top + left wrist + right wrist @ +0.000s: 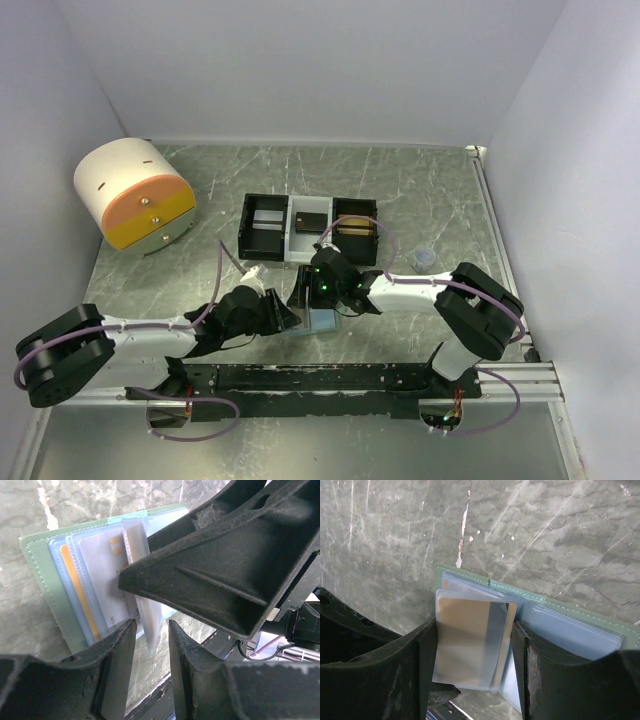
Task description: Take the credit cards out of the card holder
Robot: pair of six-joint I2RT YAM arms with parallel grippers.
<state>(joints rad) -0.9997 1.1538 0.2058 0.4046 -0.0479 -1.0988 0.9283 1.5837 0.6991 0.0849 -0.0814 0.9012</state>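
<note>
The card holder (322,322) lies open on the table between my two grippers, sage-green outside (40,565) and pale blue inside (580,630). Its clear sleeves hold credit cards: one with an orange stripe (75,585), a pale one (102,565), and a gold one (465,635) in a sleeve that stands up. My right gripper (474,624) is wide open and straddles that raised sleeve, whose edges reach both fingers. One right finger (210,565) presses near the holder's middle. My left gripper (152,626) is narrowly open, and a sleeve corner hangs between its fingers without touching them.
A black-and-white three-compartment tray (308,228) stands just behind the grippers. A white and orange cylinder (135,195) sits at the far left. A small blue cap (425,258) lies to the right. A black rail (320,378) runs along the near edge.
</note>
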